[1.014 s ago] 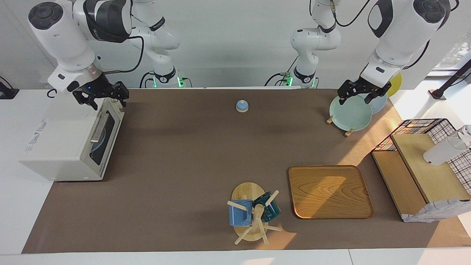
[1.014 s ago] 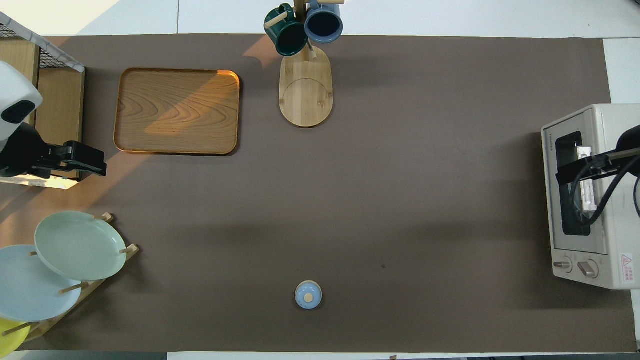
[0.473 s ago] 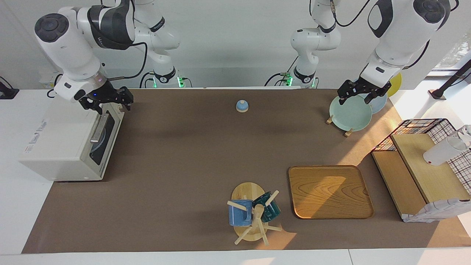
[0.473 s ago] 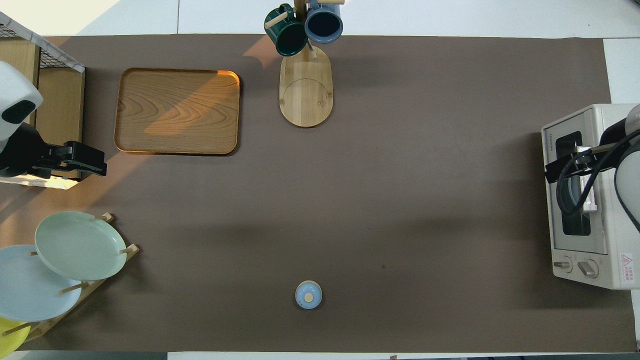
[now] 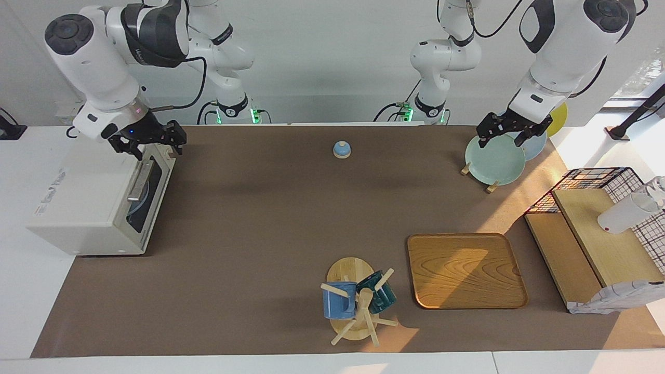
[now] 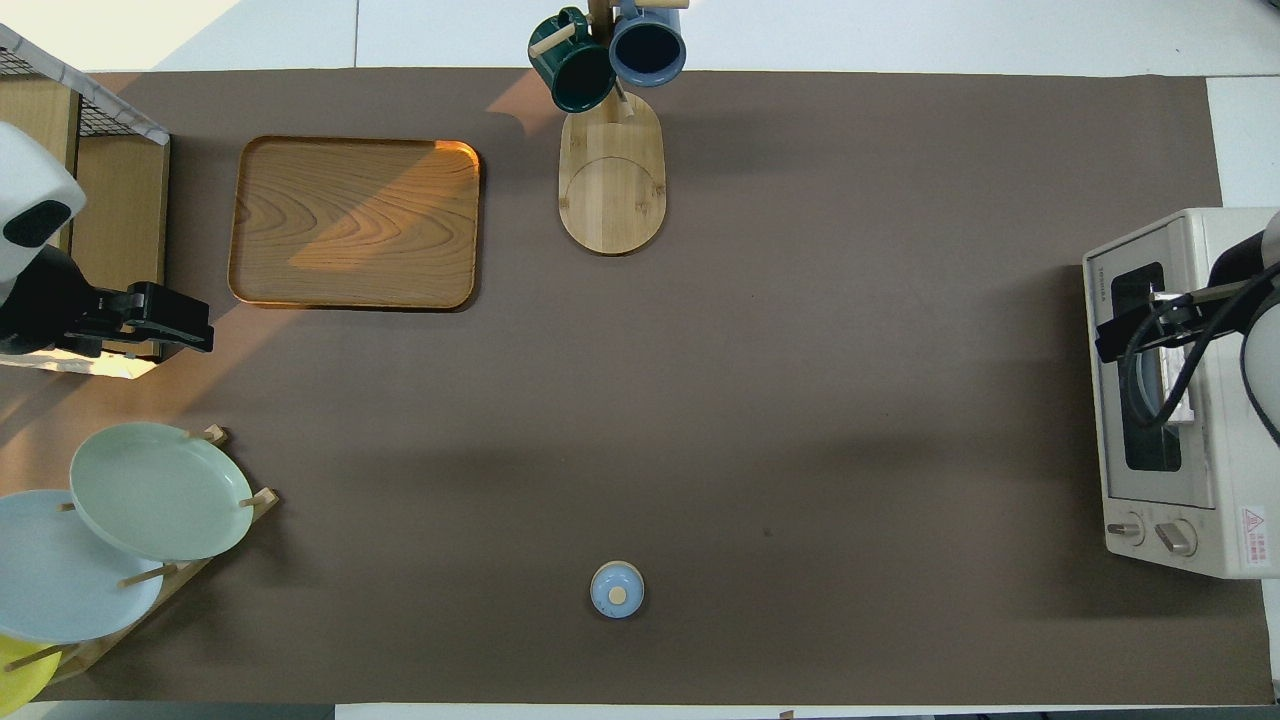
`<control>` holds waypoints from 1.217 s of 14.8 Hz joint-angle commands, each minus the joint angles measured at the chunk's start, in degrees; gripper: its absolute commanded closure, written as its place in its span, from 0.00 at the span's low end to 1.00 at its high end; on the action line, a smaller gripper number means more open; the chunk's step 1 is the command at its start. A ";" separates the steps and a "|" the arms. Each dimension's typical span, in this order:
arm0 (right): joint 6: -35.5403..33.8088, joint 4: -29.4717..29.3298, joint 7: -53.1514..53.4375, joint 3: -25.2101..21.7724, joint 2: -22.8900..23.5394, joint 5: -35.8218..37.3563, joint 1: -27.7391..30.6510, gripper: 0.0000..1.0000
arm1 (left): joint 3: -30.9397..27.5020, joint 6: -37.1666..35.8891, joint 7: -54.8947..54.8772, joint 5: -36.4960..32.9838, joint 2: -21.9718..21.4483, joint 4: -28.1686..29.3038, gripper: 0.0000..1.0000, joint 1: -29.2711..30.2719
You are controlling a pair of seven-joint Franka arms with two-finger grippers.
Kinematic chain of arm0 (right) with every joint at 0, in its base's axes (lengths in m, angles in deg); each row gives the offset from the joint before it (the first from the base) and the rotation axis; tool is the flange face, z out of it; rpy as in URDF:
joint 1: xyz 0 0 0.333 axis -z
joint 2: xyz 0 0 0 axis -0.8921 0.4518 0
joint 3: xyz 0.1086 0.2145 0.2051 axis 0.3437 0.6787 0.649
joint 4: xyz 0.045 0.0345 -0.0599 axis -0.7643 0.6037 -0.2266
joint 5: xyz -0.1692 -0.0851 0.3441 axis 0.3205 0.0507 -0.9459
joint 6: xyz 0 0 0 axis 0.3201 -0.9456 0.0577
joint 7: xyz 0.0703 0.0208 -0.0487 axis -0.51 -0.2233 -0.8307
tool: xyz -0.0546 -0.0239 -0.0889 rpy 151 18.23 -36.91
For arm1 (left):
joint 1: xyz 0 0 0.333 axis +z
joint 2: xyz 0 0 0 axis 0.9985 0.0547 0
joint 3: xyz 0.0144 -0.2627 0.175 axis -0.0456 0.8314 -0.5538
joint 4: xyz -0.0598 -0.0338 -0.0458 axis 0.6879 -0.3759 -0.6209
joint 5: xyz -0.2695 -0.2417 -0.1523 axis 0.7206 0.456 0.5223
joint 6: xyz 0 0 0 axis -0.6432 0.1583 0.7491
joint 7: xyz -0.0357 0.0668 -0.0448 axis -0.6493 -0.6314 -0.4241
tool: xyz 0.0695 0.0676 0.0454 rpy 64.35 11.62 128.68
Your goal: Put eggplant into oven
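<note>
Oven (image 5: 93, 197) door shut – inside hidden by dark glass, no eggplant visible. Yellow plate (image 6: 18, 668) cut by overhead edge; right arm's cable covers pt of oven window.

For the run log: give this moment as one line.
oven: door shut | eggplant: not visible | right gripper: open, empty, over oven | left gripper: open, empty, near green plate, waiting

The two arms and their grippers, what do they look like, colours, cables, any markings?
Both arms are glossy white with rounded segments, dark grey or black joint bands and round dark caps. Black cables loop along them. The right gripper is black with a small blue light on its wrist and a pinkish ring above. The left gripper is black too, on a white wrist block. Green lights glow at both bases.
</note>
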 commanded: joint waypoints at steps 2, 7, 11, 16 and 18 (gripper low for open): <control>-0.63 -1.93 2.13 -0.23 -0.51 -1.30 -0.23 0.00 | 0.28 -0.60 -0.14 -0.80 -0.96 0.52 0.00 0.58; -0.81 -1.93 3.01 -1.29 -0.61 -1.39 -0.40 0.00 | 0.28 -0.60 -0.14 -0.80 -1.05 0.52 0.00 0.58; -0.98 -2.72 5.39 -1.02 -0.43 -1.74 -0.49 0.00 | 0.29 -0.60 -0.14 -0.80 -1.05 0.52 0.00 0.58; -0.72 -2.72 7.85 -1.11 -0.26 -3.41 -0.49 0.00 | 0.28 -0.60 -0.23 -0.80 -1.05 0.52 0.00 0.58; -0.72 -2.72 7.76 -1.11 -0.17 -2.97 -0.49 0.00 | 0.37 -0.60 -0.14 -0.80 -1.05 0.52 0.00 0.58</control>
